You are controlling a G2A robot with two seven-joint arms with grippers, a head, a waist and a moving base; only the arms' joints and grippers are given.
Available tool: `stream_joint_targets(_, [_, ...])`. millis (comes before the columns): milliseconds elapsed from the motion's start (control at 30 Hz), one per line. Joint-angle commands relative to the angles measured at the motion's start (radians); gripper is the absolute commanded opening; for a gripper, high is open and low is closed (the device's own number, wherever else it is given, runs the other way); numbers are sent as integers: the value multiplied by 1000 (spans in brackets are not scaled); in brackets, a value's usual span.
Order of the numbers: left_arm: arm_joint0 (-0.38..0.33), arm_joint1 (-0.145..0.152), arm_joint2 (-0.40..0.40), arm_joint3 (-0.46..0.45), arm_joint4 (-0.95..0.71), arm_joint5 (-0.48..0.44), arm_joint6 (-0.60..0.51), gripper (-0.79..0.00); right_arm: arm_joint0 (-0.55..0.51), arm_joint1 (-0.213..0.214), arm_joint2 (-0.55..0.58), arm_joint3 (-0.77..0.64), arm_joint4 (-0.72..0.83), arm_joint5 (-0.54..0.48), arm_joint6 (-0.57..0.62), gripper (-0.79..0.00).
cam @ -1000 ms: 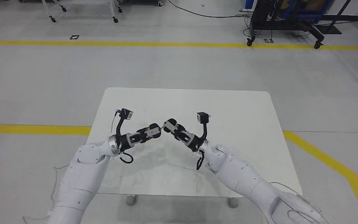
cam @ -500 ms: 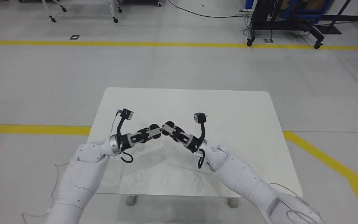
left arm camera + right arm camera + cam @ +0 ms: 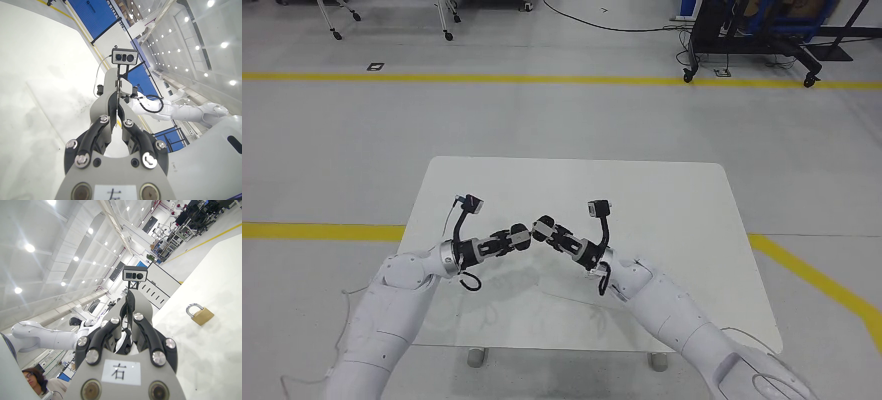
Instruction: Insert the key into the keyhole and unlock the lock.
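Note:
A brass padlock (image 3: 200, 314) with a silver shackle lies flat on the white table (image 3: 217, 279), off to one side of my right gripper (image 3: 130, 298). In the top view both grippers meet tip to tip above the middle of the table (image 3: 662, 200), the left gripper (image 3: 526, 237) facing the right gripper (image 3: 540, 228). My left gripper (image 3: 118, 94) is shut on the key (image 3: 117, 87), a thin metal edge showing between its pads. The right gripper's fingers are shut too. Whether they also pinch the key is hidden.
The white tabletop stretches wide around both arms, with its front edge near the elbows. Yellow floor lines run past the table. Carts and racks stand far off at the back of the room.
Both wrists have shifted slightly, the right wrist camera a little to the left. The fingertips have stayed together at the same spot.

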Motion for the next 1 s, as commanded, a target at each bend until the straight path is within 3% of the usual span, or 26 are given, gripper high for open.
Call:
stream_joint_targets(0, [-4,1,4,3,4,2,0,-785,-3,-3,14,3,4,0,20,-785])
stream_joint_targets(233, [-9,4,3,15,4,14,31,-785,-18,-12,62,8,12,0,83,-785])
stream_joint_targets(267, [-9,5,2,15,3,13,33,-785,-20,-13,66,10,14,0,98,-640])
stream_joint_targets(300, [-9,6,1,15,2,12,35,-785,-22,-15,71,12,19,0,112,-252])
stream_joint_targets(333, [-8,7,0,15,0,12,36,-785,-23,-16,76,15,26,0,125,0])
stream_joint_targets(700, [-8,12,-9,13,28,-1,55,-785,-24,-17,80,16,31,0,131,0])
stream_joint_targets(833, [18,16,-2,-41,57,6,61,-785,-29,-14,83,9,21,27,134,0])
stream_joint_targets(967, [12,27,-3,-65,94,4,-18,-785,-16,19,103,0,-41,124,305,0])
